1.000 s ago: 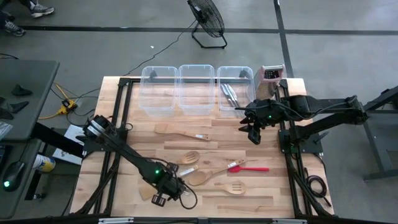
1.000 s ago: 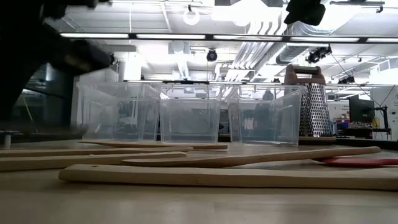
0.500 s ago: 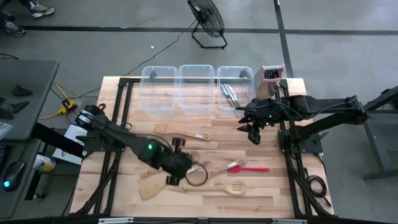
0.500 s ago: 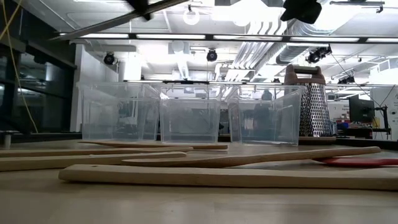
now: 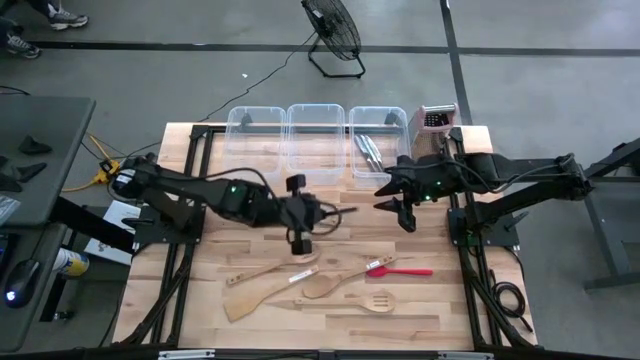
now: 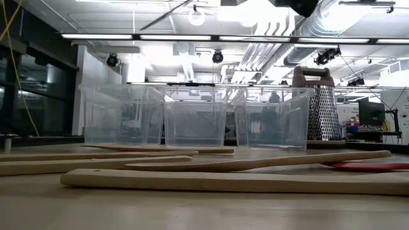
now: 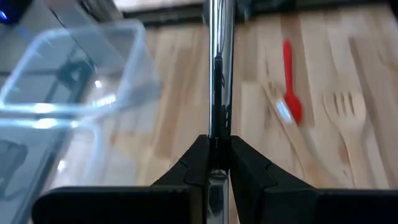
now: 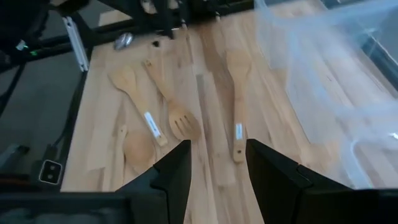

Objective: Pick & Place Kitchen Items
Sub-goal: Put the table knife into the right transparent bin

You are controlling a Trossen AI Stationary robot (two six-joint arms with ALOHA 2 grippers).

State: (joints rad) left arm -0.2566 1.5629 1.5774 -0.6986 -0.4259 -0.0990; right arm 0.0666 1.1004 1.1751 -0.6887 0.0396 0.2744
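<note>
**Q:** Your left arm was down at the near edge a second ago. What did it grab?

**A:** Starting from your side of the tabletop: the slotted spatula, the wooden spoon and the red spatula are lying flat, untouched. Your left hand has swung up to the middle of the tabletop since then, and it's pinched nearly shut on a slim silver utensil. That looks like a knife to me, but I can't swear to it. It's carried in the air, sticking out toward your right hand.

**Q:** And the right one?

**A:** Your right hand has shifted and turned a little. It hangs just in front of the right tub, fingers partly spread with nothing in them.

**Q:** So where does this one go?

**A:** My guess is that right tub at the far edge, since it already has silver pieces in it. So the pick is done and you've got the handover to your right hand left before the drop.
</note>
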